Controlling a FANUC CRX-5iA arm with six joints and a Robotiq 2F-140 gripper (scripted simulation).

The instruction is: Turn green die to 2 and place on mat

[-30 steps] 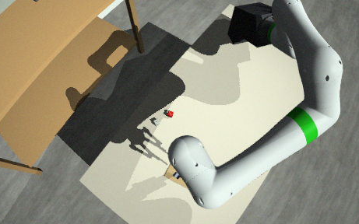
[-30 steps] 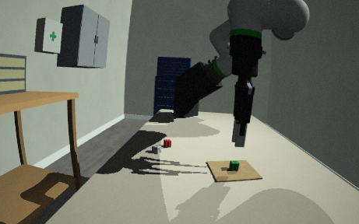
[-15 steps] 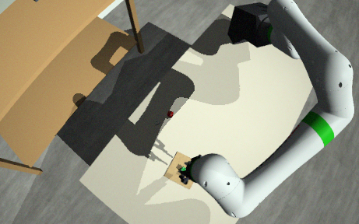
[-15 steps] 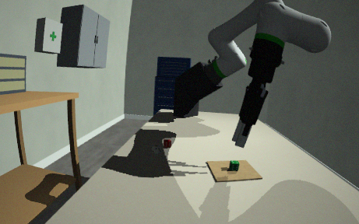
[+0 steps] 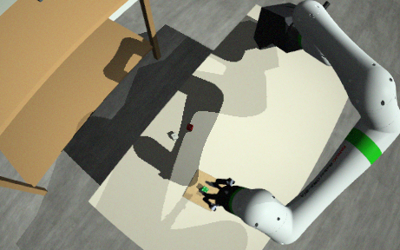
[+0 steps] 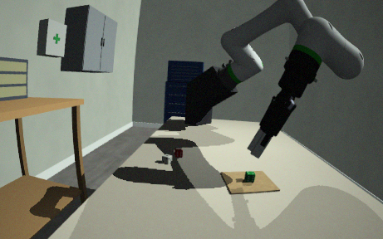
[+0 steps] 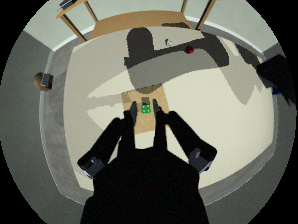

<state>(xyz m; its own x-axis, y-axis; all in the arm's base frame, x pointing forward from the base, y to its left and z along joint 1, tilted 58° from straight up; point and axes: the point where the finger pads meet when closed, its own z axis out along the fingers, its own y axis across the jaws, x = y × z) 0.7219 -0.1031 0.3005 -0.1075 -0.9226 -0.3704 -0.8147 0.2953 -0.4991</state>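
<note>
The green die (image 5: 204,189) sits flat on the small brown mat (image 5: 200,195) on the cream tabletop; it also shows in the exterior view (image 6: 249,177) and in the wrist view (image 7: 144,104). My gripper (image 6: 256,151) hangs in the air above and to the right of the die, tilted, well clear of it. Its fingers stand a little apart with nothing between them. The red die (image 5: 189,127) and the white die (image 5: 173,135) lie close together farther off on the tabletop. I cannot read the numbers on the red and white dice.
A wooden table with a lower shelf (image 6: 20,137) stands at the left. The arm's black base (image 5: 277,26) and a dark blue cabinet (image 6: 179,91) are at the far end. Grey walls close in the right side.
</note>
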